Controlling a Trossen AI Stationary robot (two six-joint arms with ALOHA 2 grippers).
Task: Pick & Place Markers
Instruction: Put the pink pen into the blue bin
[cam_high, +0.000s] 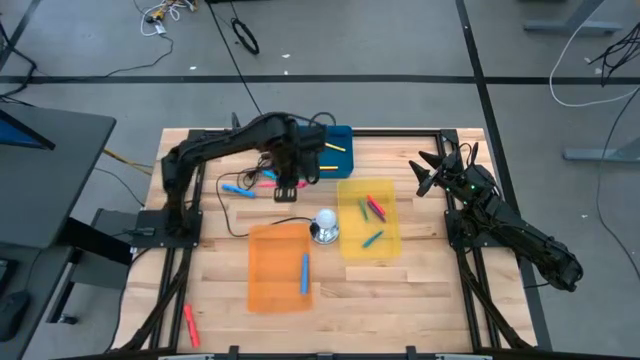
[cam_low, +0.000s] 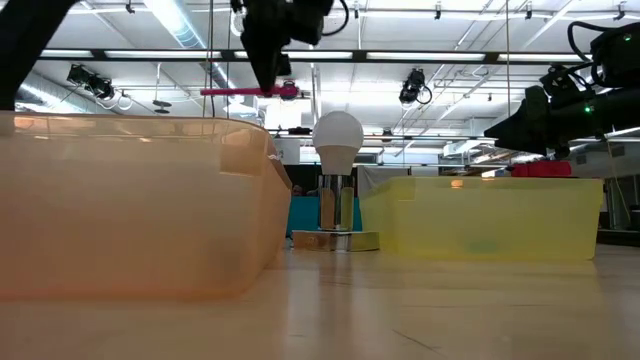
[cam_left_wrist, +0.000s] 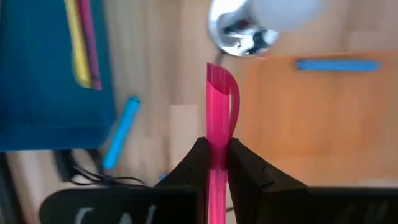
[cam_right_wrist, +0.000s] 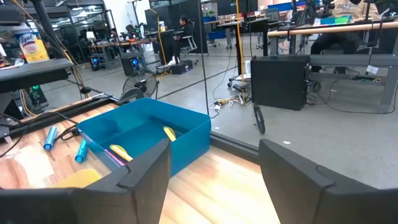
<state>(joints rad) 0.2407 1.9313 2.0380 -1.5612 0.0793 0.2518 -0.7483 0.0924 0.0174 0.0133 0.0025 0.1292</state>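
My left gripper (cam_high: 287, 188) hangs over the table between the blue tray (cam_high: 335, 148) and the orange tray (cam_high: 280, 265), shut on a magenta marker (cam_left_wrist: 219, 106). A light blue marker (cam_high: 237, 188) lies on the wood beside it, and a red one (cam_high: 190, 322) lies near the table's near left corner. The orange tray holds a blue marker (cam_high: 305, 272). Red, green and blue markers (cam_high: 372, 212) lie in the yellow tray. Yellow and pink markers (cam_left_wrist: 84, 43) lie in the blue tray. My right gripper (cam_high: 425, 172) waits open at the table's right side, holding nothing. My left gripper pinches the magenta marker near its middle (cam_left_wrist: 217, 146) between the two fingers (cam_left_wrist: 193, 165). The fingers come from above, pointing down, and lie across the marker. The marker (cam_low: 225, 92) is lifted clear of the table and lies level.
A white bulb on a shiny metal base (cam_high: 325, 228) stands between the orange tray and the yellow tray (cam_high: 392, 240). Black cables (cam_high: 232, 215) run over the table's left part. Bare wood lies toward the near edge.
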